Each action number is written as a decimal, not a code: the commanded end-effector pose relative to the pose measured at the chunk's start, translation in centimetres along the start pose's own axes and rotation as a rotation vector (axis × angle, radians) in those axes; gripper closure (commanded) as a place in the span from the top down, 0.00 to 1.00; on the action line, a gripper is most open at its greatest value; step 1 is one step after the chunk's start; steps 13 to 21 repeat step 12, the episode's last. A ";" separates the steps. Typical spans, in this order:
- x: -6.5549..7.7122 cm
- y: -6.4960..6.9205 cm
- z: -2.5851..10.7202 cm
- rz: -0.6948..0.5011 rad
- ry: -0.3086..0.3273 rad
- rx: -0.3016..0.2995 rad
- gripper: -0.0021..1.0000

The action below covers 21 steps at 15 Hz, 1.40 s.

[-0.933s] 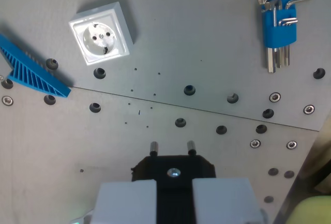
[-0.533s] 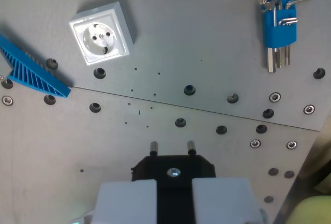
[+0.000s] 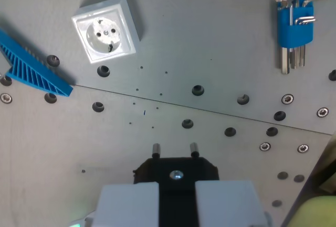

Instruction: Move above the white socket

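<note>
While the gripper (image 3: 177, 182) grasps a black plug (image 3: 176, 168) at bottom centre, prongs pointing up-frame, white socket (image 3: 106, 29) sits upper left on grey metal table (image 3: 210, 38), blue hex-key holder (image 3: 294, 12) upper right.

Blue hex key set (image 3: 294, 20) lying at 1 o'clock on grey metal plate (image 3: 210, 43); blue ribbed wedge (image 3: 32, 68) sitting at 9 o'clock; bolts (image 3: 287, 99) dotting the seam.

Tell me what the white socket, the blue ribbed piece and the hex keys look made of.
White socket: glossy moulded plastic, by its smooth sheen. Blue ribbed piece: matte plastic, perhaps 3D-printed, given its thin ribs. Hex keys: bare steel, grey with bright glints, in a blue holder that looks plastic.
</note>
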<state>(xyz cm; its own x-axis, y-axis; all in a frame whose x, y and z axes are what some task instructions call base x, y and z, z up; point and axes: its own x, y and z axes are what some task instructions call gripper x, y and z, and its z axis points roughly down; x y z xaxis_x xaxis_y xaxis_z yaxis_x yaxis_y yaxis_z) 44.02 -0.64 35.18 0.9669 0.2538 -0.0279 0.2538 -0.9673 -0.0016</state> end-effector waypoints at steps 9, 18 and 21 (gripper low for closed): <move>-0.6 -3.1 5.5 -0.129 0.093 -0.011 0.00; -0.7 -4.0 7.0 -0.138 0.095 -0.011 0.00; -0.7 -4.0 7.0 -0.138 0.095 -0.011 0.00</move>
